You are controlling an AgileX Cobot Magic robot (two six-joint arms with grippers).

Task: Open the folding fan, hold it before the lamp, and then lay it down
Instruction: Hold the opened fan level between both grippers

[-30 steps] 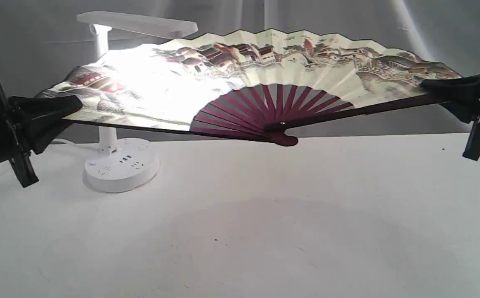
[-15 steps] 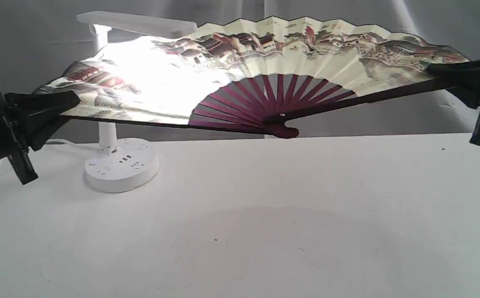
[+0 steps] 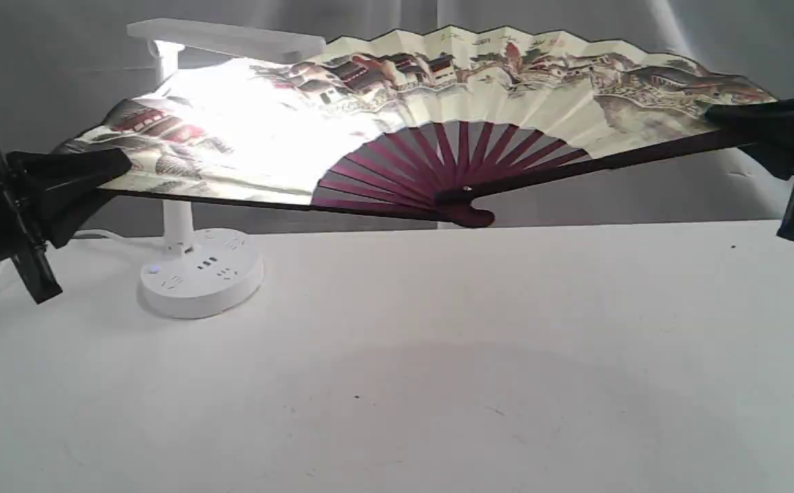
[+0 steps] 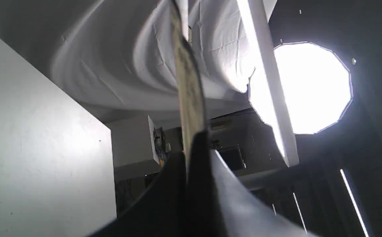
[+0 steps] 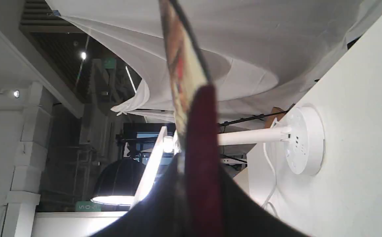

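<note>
Cream paper glows white at the ten o'clock part of the one folding fan (image 3: 438, 103). It is spread fully open and held in the air, clear of the worktop (image 3: 472, 356), in front of the single lamp (image 3: 198, 274). Only the exterior view shows this whole. The leaf covers the lamp's upper stem, the flat head shows over the fan's edge at eleven o'clock, and the round base stands on the worktop at nine o'clock.

Two hands hold the fan, one at each guard. The left hand (image 3: 89, 181) reaches in from nine o'clock, clenched on the left guard's end. The right hand (image 3: 746, 127) comes in from three o'clock, set higher and clenched on the right guard, so the fan slopes up toward two o'clock.

Each wrist view sees the fan edge-on, as a thin strip running out from between closed black fingers. The left wrist view shows a bright many-sided studio light (image 4: 306, 89) beyond the lamp head. The right wrist view shows the stem bare behind the leaf, which the exterior view hides.
</note>
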